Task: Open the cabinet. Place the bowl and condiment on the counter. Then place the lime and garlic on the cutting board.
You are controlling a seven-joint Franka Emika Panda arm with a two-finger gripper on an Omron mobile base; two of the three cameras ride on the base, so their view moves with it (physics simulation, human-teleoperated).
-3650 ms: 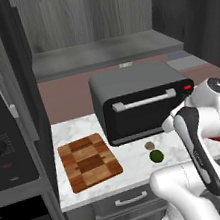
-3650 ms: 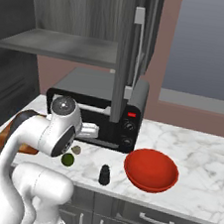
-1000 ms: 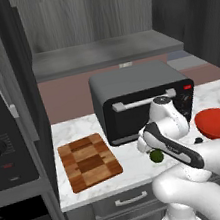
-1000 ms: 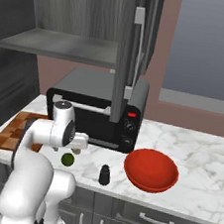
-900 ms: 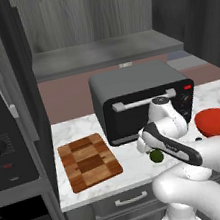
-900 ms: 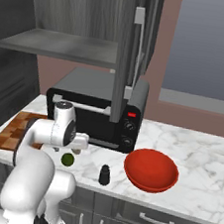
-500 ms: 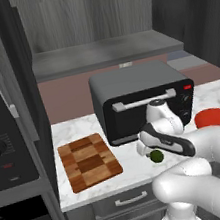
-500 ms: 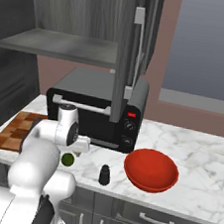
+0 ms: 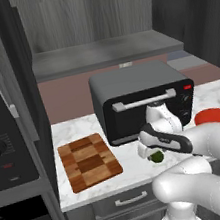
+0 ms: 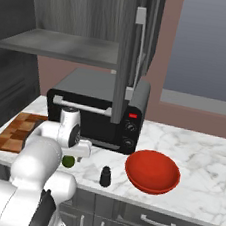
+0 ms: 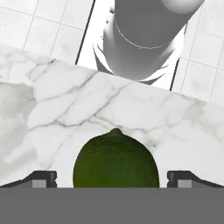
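Observation:
The dark green lime [image 11: 116, 159] lies on the white marble counter [image 11: 65, 109], between the fingers of my open gripper [image 11: 113, 180], a small gap on each side. From the base, the hand sits low over the lime [image 9: 157, 157] in front of the toaster oven. The chequered cutting board [image 9: 87, 161] lies to the left of it. The red bowl [image 10: 152, 171] and the dark condiment bottle [image 10: 105, 176] stand on the counter to the right. The cabinet [image 10: 71, 24] is open, its door [image 10: 130, 52] swung out. The garlic is hidden.
A black toaster oven [image 9: 140, 97] stands just behind the hand. A stove with knobs [image 9: 1, 145] borders the counter on the left. Grey drawers [image 10: 156, 221] run below the counter edge. Bare marble lies between board and lime.
The arm came down from higher up to the lime, then settled lower over it. Lime, bowl, bottle and board have not moved.

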